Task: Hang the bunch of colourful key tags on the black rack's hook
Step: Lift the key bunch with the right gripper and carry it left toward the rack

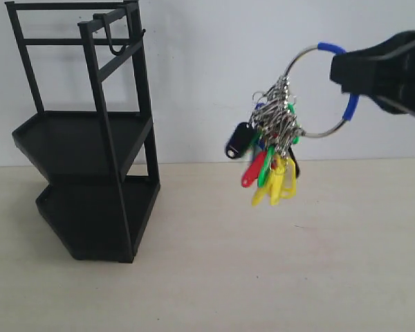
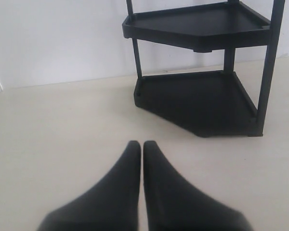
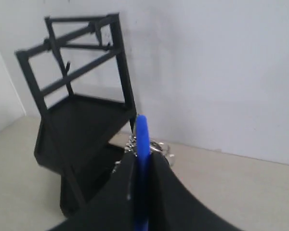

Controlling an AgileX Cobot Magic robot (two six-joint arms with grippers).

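The colourful key tag bunch (image 1: 271, 149) hangs in the air at the right of the exterior view, its yellow, red, green and black tags dangling under a wire loop with a blue sleeve (image 3: 141, 137). My right gripper (image 1: 342, 72) is shut on that sleeve. The black rack (image 1: 90, 138) stands at the left, well apart from the bunch. Its hook (image 1: 114, 41) curves down from the top rail with nothing on it. My left gripper (image 2: 142, 147) is shut and holds nothing, low over the table in front of the rack's lower tray (image 2: 197, 103).
A pale table (image 1: 263, 277) runs under everything, with a white wall behind. Open air lies between the hanging bunch and the rack.
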